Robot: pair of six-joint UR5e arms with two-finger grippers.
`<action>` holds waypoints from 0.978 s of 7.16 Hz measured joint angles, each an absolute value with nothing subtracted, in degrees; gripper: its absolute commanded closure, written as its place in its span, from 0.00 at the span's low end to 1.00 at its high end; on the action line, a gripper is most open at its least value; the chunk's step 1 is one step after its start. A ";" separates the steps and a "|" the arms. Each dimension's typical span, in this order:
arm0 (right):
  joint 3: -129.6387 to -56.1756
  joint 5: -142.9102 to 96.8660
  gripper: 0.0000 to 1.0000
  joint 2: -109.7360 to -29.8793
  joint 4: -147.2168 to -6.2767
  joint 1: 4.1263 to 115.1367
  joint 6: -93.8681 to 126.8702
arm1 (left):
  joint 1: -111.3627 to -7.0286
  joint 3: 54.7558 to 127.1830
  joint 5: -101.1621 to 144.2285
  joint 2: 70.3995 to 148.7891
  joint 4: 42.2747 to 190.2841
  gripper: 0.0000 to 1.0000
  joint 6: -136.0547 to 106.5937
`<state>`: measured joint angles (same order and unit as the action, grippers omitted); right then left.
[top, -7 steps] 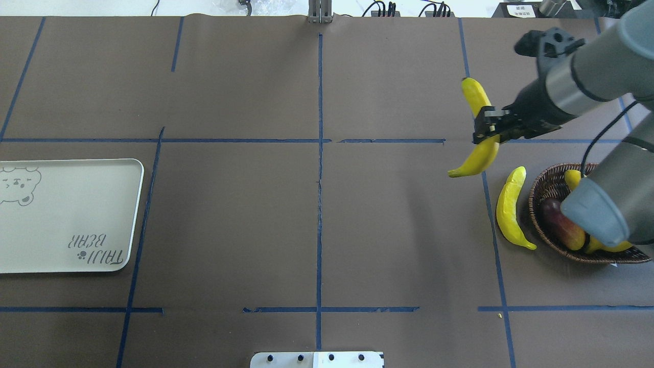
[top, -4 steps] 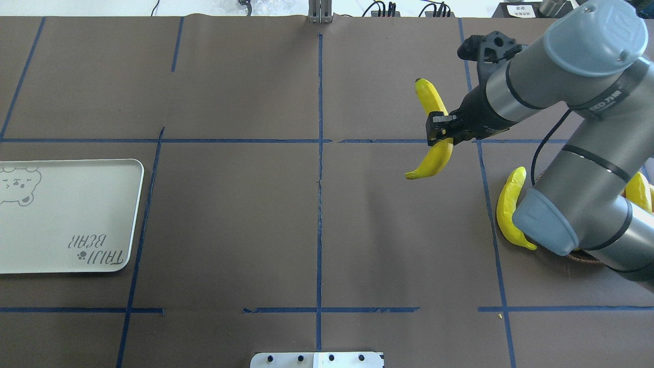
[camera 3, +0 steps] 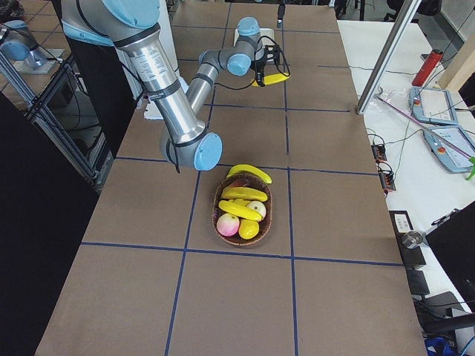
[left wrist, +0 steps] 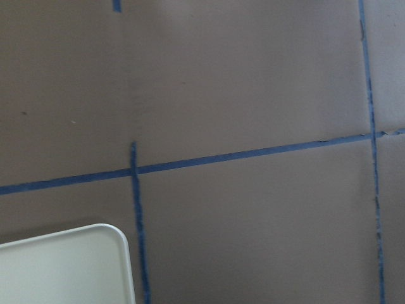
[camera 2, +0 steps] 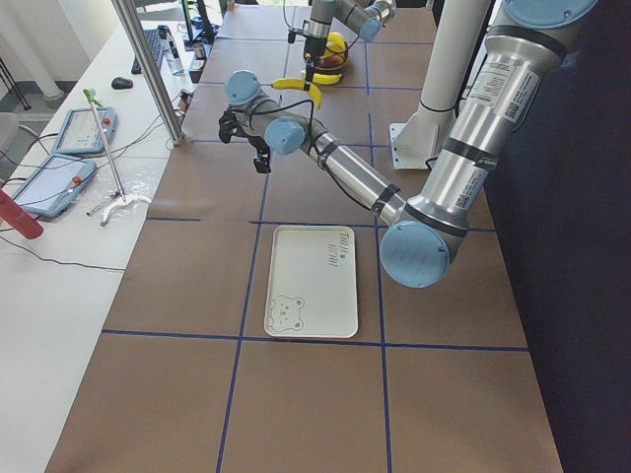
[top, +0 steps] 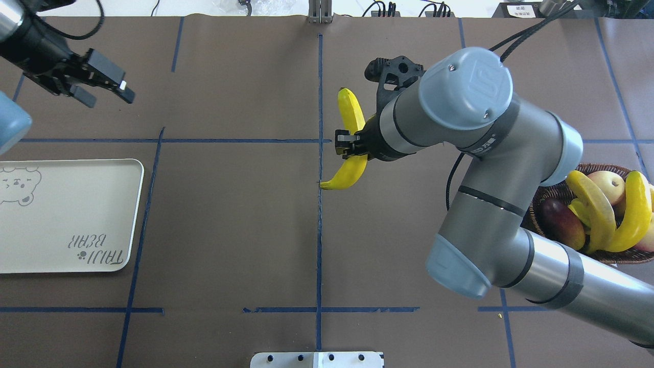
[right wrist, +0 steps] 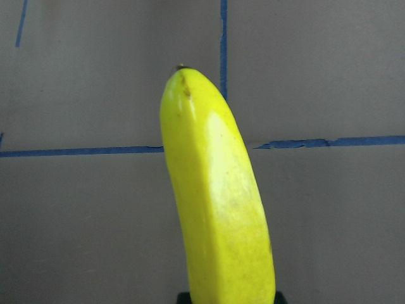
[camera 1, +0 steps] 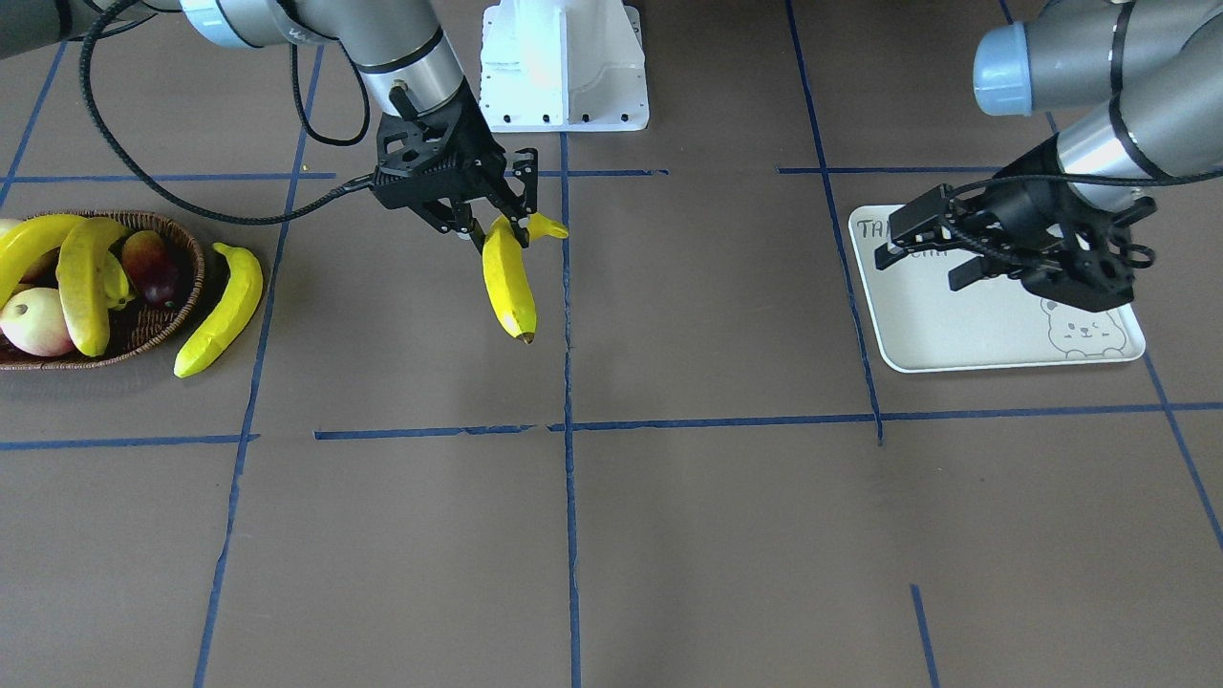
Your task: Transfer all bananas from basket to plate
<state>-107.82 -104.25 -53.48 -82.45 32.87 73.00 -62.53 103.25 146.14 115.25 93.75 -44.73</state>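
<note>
My right gripper (top: 349, 145) (camera 1: 499, 232) is shut on a yellow banana (top: 352, 111) (camera 1: 507, 279) (right wrist: 215, 202), held in the air near the table's centre line. Two more bananas (top: 592, 202) (camera 1: 81, 287) lie in the brown wicker basket (top: 535, 212) (camera 1: 183, 287) at the right. Another banana (camera 1: 222, 308) lies on the table beside the basket; the overhead view hides it behind my right arm. The cream plate (top: 66, 214) (camera 1: 965, 330) (left wrist: 63, 266) at the left has nothing on it. My left gripper (top: 104, 91) (camera 1: 932, 250) hangs open and empty near the plate.
The basket also holds a pale peach (top: 605, 185) (camera 1: 33, 320) and a dark red fruit (top: 562, 225) (camera 1: 153, 272). The robot's white base (camera 1: 564, 67) stands at the table's near edge. Blue tape lines cross the brown table cover.
My right gripper has carried the banana leftward from beside the basket to the centre line. My left gripper has come into view at the upper left.
</note>
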 measured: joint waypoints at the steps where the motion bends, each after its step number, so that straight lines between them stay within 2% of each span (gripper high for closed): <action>1: -105.11 -101.76 0.99 -52.32 -78.01 30.99 76.17 | -60.82 102.44 146.01 117.45 96.69 0.00 -51.13; 4: -101.46 -97.90 0.99 -49.18 -72.56 27.80 80.81 | -55.30 97.30 140.41 121.62 114.61 0.00 -71.90; 7: -100.92 -97.71 0.99 -47.22 -72.53 27.03 81.69 | -46.63 96.54 128.46 125.17 120.58 0.00 -83.08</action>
<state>-100.92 -97.71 -47.22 -72.53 27.03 81.69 -46.63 96.54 128.46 125.17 120.58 -83.08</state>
